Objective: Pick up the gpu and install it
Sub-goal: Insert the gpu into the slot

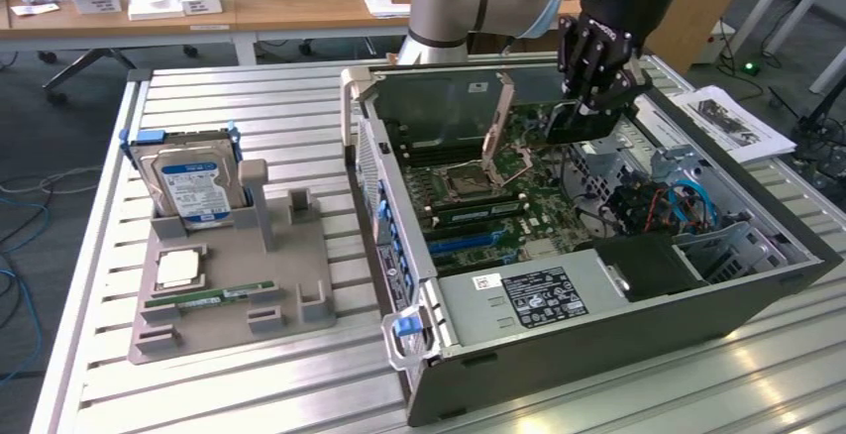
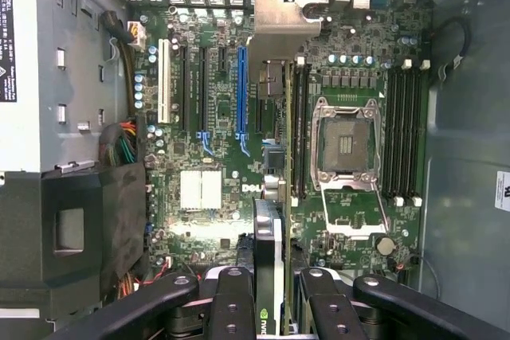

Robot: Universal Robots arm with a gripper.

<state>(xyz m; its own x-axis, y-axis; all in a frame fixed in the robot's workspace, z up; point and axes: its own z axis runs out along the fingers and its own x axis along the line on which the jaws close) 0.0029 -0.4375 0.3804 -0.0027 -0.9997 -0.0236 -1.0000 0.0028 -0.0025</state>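
Observation:
The gpu [image 1: 580, 125] is a dark flat card, and my gripper [image 1: 591, 97] is shut on it, holding it over the far end of the open computer case [image 1: 740, 290]. From the wrist it shows edge-on as the gpu [image 2: 269, 244], clamped between the black fingers [image 2: 231, 300] of my gripper [image 2: 269, 296]. It hangs above the green motherboard [image 2: 351, 220], apart from it. The long blue expansion slot [image 2: 241, 89] lies farther along the board, and nothing is seated in it.
A grey parts holder [image 1: 284, 275] stands toward the exterior view's left, carrying a silver hard drive with a blue label [image 1: 192, 186], a processor [image 1: 178, 268] and a green memory stick [image 1: 212, 295]. The case holds a black shroud [image 1: 648, 261], coloured cables [image 1: 661, 206] and an open processor socket [image 2: 344, 145].

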